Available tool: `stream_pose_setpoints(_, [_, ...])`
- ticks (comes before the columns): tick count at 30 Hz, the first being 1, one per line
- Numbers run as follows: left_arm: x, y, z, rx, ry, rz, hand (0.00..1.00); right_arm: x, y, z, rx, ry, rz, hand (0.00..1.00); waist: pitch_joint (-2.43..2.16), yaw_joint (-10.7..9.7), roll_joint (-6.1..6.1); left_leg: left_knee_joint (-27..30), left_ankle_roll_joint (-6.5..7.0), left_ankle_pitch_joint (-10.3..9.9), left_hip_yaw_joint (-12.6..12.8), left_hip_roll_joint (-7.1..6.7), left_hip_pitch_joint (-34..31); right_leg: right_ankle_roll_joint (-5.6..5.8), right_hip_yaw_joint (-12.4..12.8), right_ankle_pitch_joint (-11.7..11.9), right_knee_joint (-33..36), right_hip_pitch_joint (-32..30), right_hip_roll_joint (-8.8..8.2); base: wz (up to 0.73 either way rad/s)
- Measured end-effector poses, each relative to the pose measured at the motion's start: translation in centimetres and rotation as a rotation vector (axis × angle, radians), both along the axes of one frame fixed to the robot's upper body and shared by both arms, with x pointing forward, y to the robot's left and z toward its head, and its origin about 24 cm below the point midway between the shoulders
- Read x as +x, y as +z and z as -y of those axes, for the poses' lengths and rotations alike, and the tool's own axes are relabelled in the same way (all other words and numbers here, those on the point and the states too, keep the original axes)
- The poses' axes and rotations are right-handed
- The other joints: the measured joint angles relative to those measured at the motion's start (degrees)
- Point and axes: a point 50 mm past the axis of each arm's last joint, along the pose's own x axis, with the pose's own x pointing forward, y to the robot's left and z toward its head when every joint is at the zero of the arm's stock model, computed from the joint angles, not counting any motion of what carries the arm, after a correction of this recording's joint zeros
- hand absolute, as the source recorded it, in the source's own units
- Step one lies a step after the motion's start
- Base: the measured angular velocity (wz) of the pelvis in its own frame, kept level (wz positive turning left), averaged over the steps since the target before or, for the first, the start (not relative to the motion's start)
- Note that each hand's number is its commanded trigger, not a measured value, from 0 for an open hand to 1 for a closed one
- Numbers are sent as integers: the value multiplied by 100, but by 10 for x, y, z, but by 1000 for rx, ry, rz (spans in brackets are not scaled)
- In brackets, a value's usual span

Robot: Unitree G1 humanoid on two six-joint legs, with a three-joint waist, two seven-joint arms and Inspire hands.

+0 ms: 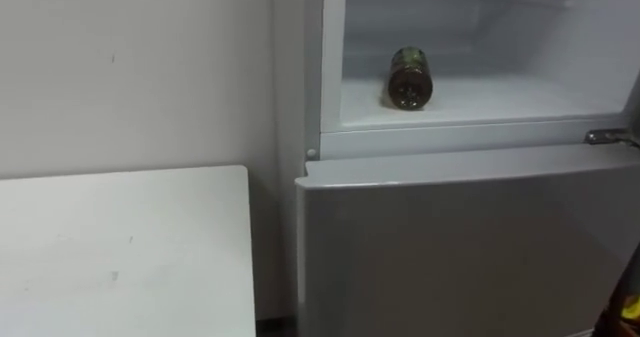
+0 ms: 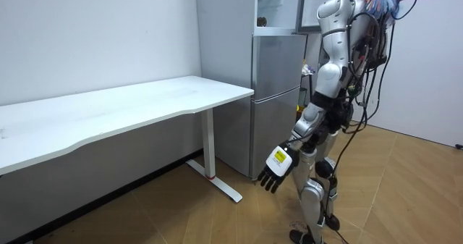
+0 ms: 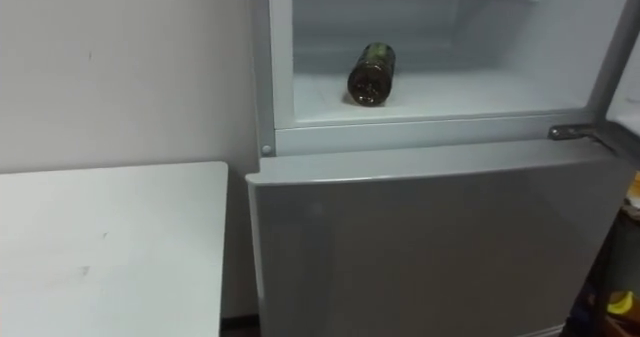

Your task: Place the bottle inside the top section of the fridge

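Observation:
A dark green bottle (image 1: pixel 409 78) lies on its side on the white floor of the open upper fridge compartment (image 1: pixel 480 102), with its base towards me; it is also in the right eye view as the bottle (image 3: pixel 370 74). No hand touches it. In the room view I stand upright facing the fridge (image 2: pixel 275 92). My left hand (image 2: pixel 275 171) hangs at knee height with its fingers straight and nothing in it.
The closed grey lower fridge door (image 1: pixel 460 247) fills the space under the compartment. A white table (image 1: pixel 120 247) stands to my left, against the wall and close to the fridge. A dark shape with a yellow mark (image 1: pixel 628 307) shows at the lower right edge.

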Motion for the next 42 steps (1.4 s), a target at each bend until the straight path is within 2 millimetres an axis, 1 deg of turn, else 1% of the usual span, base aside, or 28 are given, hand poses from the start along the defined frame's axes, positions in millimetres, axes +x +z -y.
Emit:
stream_pose_setpoints(2, [0, 0, 1, -9, -1, -2, 0, 2, -1, -5, 7, 32, 14, 0, -1, 0, 1, 32, 0, 0, -2, 2, -25, -3, -2, 2, 1, 1, -4, 0])
stream_pose_setpoints(7, [0, -1, 2, -15, -1, -3, 0, 4, -3, -10, 2, 88, 13, 0, 0, -1, 1, 36, 0, 0, -9, 1, 3, -4, 7, 5, 0, 38, -4, 0])
stream_pose_setpoints(12, [-6, -3, 5, -23, -5, -31, 0, 11, -6, -20, -35, 136, -21, 0, 14, 14, 22, 10, -3, -3, -15, 16, 85, -5, 12, 7, -71, 85, 14, 0])
stream_pose_setpoints(14, [-4, -3, 6, -24, -14, -30, 0, 15, -8, -28, -52, 172, -39, 0, 21, 96, 32, 10, -4, -3, 10, 44, 81, -23, 33, 60, -129, 87, 46, -8])
stream_pose_setpoints(20, [4, -4, 8, -31, -39, -12, 0, 19, -10, -35, -60, 219, -33, 0, 20, 267, 31, 11, -8, -2, 7, 75, 20, -37, 4, 134, -240, 114, 81, -1])
stream_pose_setpoints(25, [5, -5, 10, -27, -60, -16, 0, 24, -11, -46, -122, 270, -66, 0, 19, 269, 32, 16, -8, -2, 7, 76, -21, -36, -7, 133, -227, 107, 75, 0])
stream_pose_setpoints(32, [5, -5, 11, -23, -69, -19, 0, 32, -12, -62, -142, 401, -63, 0, 20, 278, 38, 13, -12, -4, 8, 89, -24, -37, -54, 134, -223, 117, 71, 1])
stream_pose_setpoints(39, [4, -5, 11, -24, -72, -23, 0, 35, -11, -68, -165, 480, -62, 0, 19, 343, 48, 11, -13, -5, -7, 92, -27, -38, -106, 135, -222, 123, 66, 1])
stream_pose_setpoints(40, [4, -5, 12, -24, -73, -22, 0, 35, -11, -69, -169, 486, -59, 0, 3, 344, 81, 12, -13, -5, -7, 91, -26, -39, -111, 135, -222, 123, 67, 0])
stream_pose_setpoints(42, [5, -5, 12, -24, -75, -20, 0, 36, -10, -69, -174, 491, -55, 0, 1, 343, 85, 11, -14, -5, -7, 93, -25, -39, -123, 135, -222, 125, 68, 0])
